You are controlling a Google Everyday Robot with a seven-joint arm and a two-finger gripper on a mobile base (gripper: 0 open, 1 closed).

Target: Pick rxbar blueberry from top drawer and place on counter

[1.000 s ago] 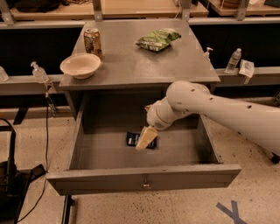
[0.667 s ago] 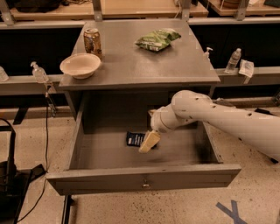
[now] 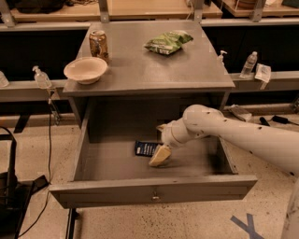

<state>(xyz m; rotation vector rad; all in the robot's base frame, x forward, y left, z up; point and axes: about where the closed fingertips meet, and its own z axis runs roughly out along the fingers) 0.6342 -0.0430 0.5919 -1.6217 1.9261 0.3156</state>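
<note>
The top drawer is pulled open below the counter. The rxbar blueberry, a small dark navy wrapper, lies flat on the drawer floor near the middle. My gripper reaches down into the drawer from the right, just to the right of the bar. Its fingers are spread. The lower tan finger rests at the bar's right end and the other finger is behind it. The gripper holds nothing.
On the counter stand a tan bowl, a soda can and a green-and-white chip bag. Spray bottles and a water bottle sit on side ledges. A light wooden tabletop is behind.
My gripper has moved a little down and toward the drawer front, close beside the bar. The bar has not moved.
</note>
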